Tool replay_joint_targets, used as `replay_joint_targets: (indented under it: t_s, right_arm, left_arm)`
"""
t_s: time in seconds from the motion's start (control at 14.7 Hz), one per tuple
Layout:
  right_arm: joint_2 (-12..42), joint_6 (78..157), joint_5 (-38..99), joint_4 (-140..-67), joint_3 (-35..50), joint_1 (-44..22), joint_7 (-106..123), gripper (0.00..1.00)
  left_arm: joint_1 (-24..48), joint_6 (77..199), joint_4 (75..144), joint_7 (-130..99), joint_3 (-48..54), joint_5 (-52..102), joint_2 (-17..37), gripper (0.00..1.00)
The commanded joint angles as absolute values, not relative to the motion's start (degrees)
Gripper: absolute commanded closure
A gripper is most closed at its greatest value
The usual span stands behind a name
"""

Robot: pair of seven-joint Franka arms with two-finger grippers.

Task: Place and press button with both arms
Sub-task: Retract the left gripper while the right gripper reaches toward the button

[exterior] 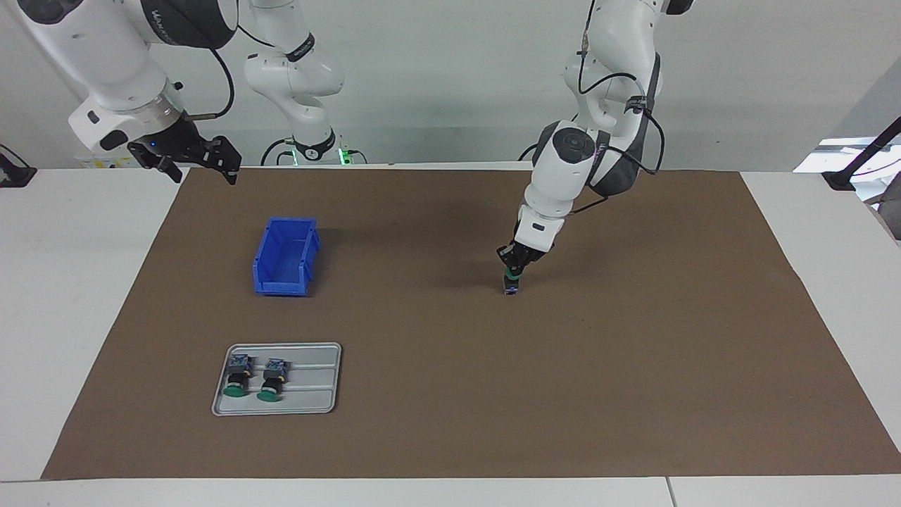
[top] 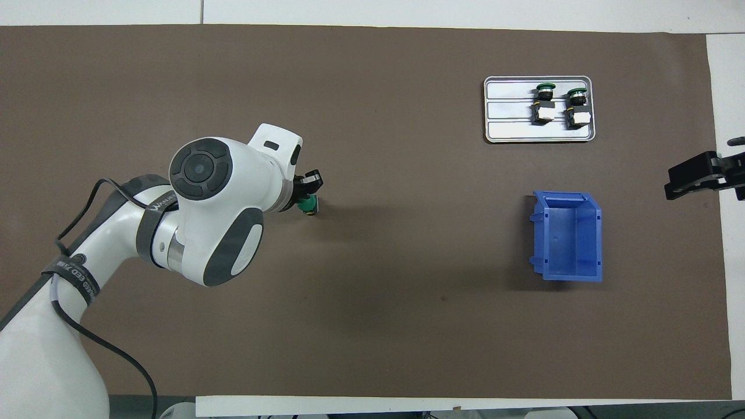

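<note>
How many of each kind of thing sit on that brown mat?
Green-capped buttons: 3, one upright on the mat, two lying in the tray
Blue bin: 1
Grey tray: 1
Total: 5

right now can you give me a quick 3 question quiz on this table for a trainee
1. True or false: the blue bin holds a button.
2. How many buttons lie on the grey tray?
3. Which hand is at the upright button on the brown mat? A) the left hand B) the right hand

Key
1. False: nothing shows inside the bin.
2. Two, side by side, caps pointing away from the robots.
3. A: the left hand is right on that button, while the right hand hangs open above the mat's edge at the right arm's end.
</note>
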State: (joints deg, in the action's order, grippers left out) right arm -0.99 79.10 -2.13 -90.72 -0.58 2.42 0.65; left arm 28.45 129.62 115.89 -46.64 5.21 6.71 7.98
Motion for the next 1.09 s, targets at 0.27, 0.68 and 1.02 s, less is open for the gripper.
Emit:
replay_joint_targets:
  t_s: [0.27, 0.68, 1.02]
  right_arm:
    - [-2.37, 79.72, -2.02, -92.37, -0.35, 2.72, 0.44, 0.01]
    - [-1.06, 87.26, 2.46, -91.67, 4.48, -0.95, -2.95, 0.01]
    - [11.65, 90.44, 2.2, -81.07, 4.48, -18.42, -22.62, 0.01]
  left_arm:
    - [22.25, 113.48, 106.61, -43.7, 4.22, 5.89, 4.14, 0.01]
    - [10.39, 100.83, 106.61, -27.71, 4.22, 5.8, -1.31, 0.0]
    - [4.4, 92.31, 103.64, -19.51, 4.13, 2.81, -3.69, 0.0]
